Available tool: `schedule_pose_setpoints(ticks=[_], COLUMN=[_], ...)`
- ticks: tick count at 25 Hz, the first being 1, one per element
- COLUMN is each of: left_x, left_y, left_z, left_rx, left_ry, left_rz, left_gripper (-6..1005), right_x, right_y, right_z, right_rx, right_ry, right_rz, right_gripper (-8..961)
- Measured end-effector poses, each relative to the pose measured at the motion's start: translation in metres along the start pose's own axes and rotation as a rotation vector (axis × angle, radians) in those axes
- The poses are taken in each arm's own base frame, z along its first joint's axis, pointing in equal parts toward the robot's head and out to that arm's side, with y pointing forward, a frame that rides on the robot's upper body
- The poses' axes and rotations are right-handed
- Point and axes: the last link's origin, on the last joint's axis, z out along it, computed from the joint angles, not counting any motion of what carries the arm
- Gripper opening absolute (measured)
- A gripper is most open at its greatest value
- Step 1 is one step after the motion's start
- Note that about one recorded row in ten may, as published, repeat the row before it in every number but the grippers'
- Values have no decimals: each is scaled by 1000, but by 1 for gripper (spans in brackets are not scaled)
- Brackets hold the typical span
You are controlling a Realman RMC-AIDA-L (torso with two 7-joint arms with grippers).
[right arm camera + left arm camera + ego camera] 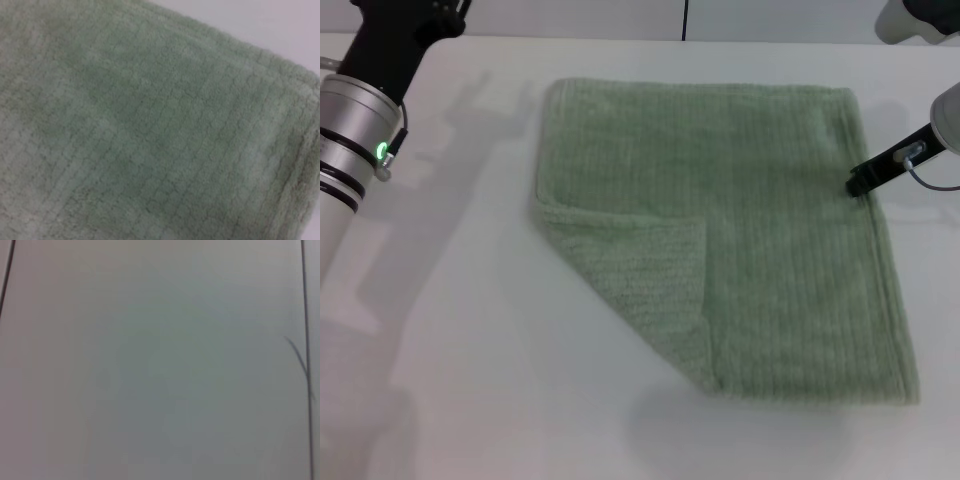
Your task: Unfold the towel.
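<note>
Towel (760, 230) lies flat on white desk (470, 350), centre-right in head view, w/ its near-left corner folded over onto itself as a triangle flap. Right claw (857, 184) reaches in from the right, low, tip at towel's right hem; whether it's open or closed can't be told. Left arm (365, 100) is raised at far left, off the towel, its claw out of sight.
</note>
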Motion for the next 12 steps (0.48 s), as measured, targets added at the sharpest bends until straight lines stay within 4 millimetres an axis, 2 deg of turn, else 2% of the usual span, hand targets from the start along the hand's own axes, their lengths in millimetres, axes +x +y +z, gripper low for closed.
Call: schedule_pose_setpoints(ticks=[12], left_x=[4], left_y=[14], left_z=[16], left_rx=[-180], left_ry=[-73], left_rz=[-135], left_gripper=[474], right_x=[0], right_y=[-3], right_z=[0], right_rx=[6], right_ry=[2], right_rz=[-7], right_gripper=[1])
